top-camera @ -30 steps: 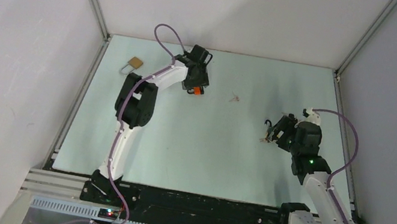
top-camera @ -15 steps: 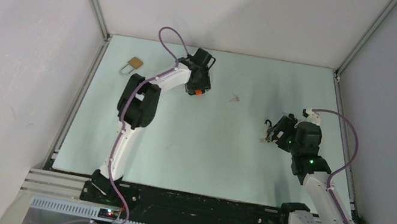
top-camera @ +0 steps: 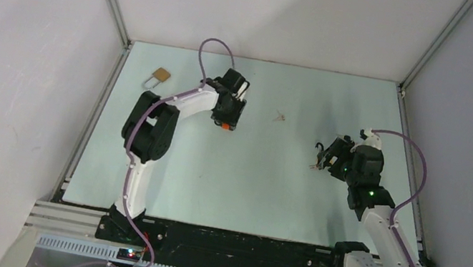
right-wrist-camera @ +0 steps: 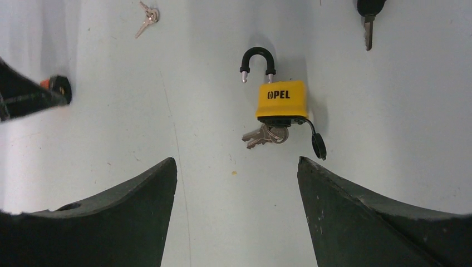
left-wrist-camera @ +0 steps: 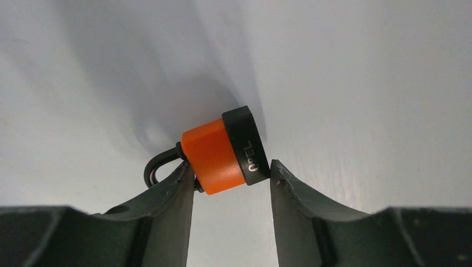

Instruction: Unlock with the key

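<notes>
I counted three padlocks on the table (top-camera: pixel 248 179), all well apart: orange padlock (left-wrist-camera: pixel 220 156), yellow padlock (right-wrist-camera: pixel 281 100), brass padlock (top-camera: pixel 160 75) at the far left. There were three key lots: a key bunch (right-wrist-camera: pixel 266 134) at the yellow padlock's keyhole end, a small loose pair (right-wrist-camera: pixel 148 18), and one black-headed key (right-wrist-camera: pixel 368 14). My left pincer (left-wrist-camera: pixel 231 178) pinched the orange padlock between its fingertips. My right pincer (right-wrist-camera: pixel 236 167) hung wide, holding nothing, above the yellow padlock, whose shackle stood open.
</notes>
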Controlling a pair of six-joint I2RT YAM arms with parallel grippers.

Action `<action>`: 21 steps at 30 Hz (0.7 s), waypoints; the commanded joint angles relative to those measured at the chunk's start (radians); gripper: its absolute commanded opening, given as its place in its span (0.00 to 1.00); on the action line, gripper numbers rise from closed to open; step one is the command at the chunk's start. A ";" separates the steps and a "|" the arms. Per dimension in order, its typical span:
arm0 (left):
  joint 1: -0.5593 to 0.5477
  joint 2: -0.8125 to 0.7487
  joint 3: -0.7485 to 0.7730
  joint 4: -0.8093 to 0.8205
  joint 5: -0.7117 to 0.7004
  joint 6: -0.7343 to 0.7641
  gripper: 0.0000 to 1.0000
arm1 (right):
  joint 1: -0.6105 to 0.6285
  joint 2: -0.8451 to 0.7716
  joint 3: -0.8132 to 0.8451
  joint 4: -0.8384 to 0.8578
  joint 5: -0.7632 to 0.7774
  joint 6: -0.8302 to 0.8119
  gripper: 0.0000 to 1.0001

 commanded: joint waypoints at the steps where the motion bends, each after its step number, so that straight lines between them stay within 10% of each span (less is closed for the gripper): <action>1: -0.065 -0.189 -0.130 -0.031 0.191 0.444 0.31 | -0.001 -0.021 0.030 0.038 -0.015 -0.014 0.82; 15: -0.115 -0.308 -0.358 -0.059 0.379 0.757 0.34 | 0.000 -0.081 0.007 0.002 -0.008 -0.014 0.82; 21: -0.130 -0.276 -0.357 -0.090 0.334 0.739 0.53 | 0.000 -0.085 0.003 0.003 0.019 -0.014 0.83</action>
